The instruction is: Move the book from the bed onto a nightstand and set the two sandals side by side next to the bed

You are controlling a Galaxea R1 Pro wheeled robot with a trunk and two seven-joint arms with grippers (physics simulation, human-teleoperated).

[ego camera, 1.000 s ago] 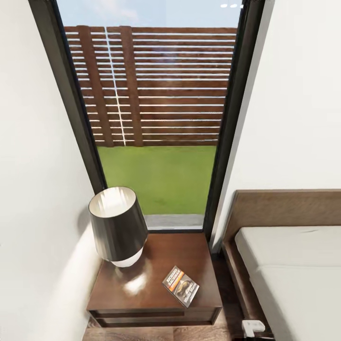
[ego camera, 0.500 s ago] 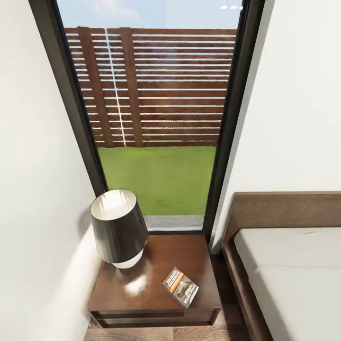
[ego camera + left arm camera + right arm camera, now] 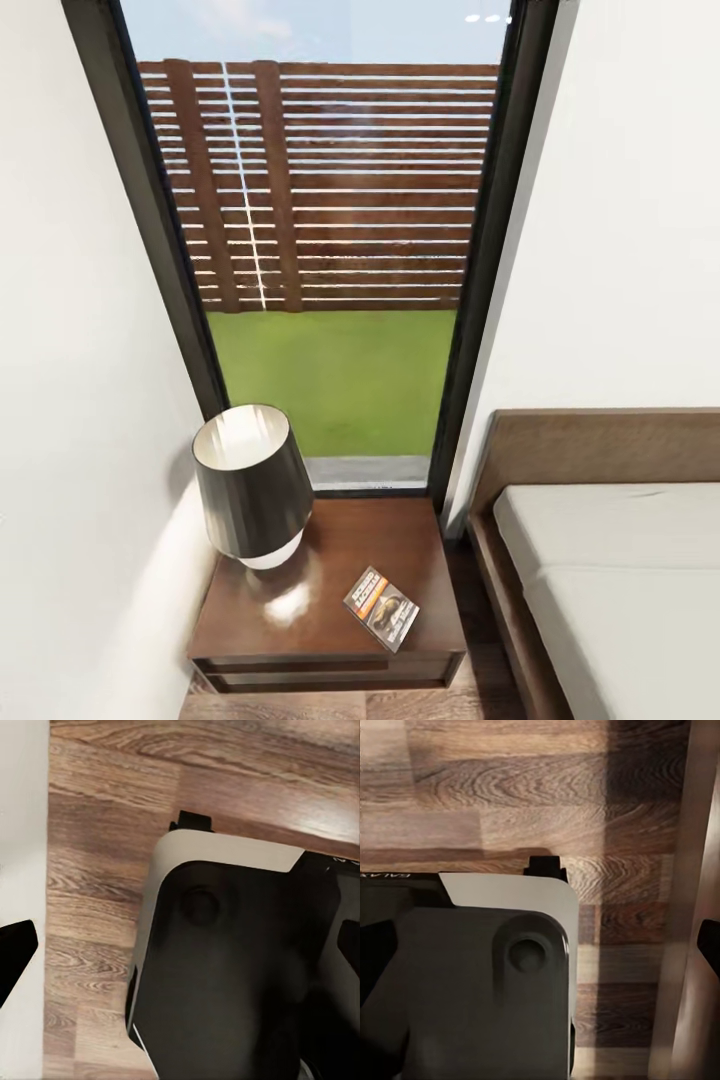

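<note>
Head view, from left to right: a white wall [image 3: 70, 350], then a tall dark-framed window [image 3: 330, 250] w/ a slatted wooden fence [image 3: 330, 185] and green lawn [image 3: 335, 380] behind the glass. Below the window stands the nightstand [image 3: 325, 610], dark brown and glossy. On its left part is a lamp [image 3: 250, 485] w/ black shade and white round base. The book [image 3: 381, 608] lies flat on the nightstand top, near the front right corner, turned at an angle, apart from the lamp. Right of the nightstand is a narrow strip of wood floor [image 3: 480, 620], then the bed [image 3: 610, 580] w/ pale mattress, brown frame and wide headboard against the white wall.

Left wrist view: the wood-plank floor [image 3: 105, 832], a white surface at one side, and the robot's own base [image 3: 240, 967], dark w/ a pale rim. The dark tips at the two edges of the picture are the left hand [image 3: 184, 960]; they stand far apart, so it is released and holds nothing.

Right wrist view: the same kind of floor [image 3: 525, 787], the robot base [image 3: 480, 982], and a brown wooden edge at one side. Both dark tips of the right hand show at the picture's edges, far apart; this hand is released.
</note>
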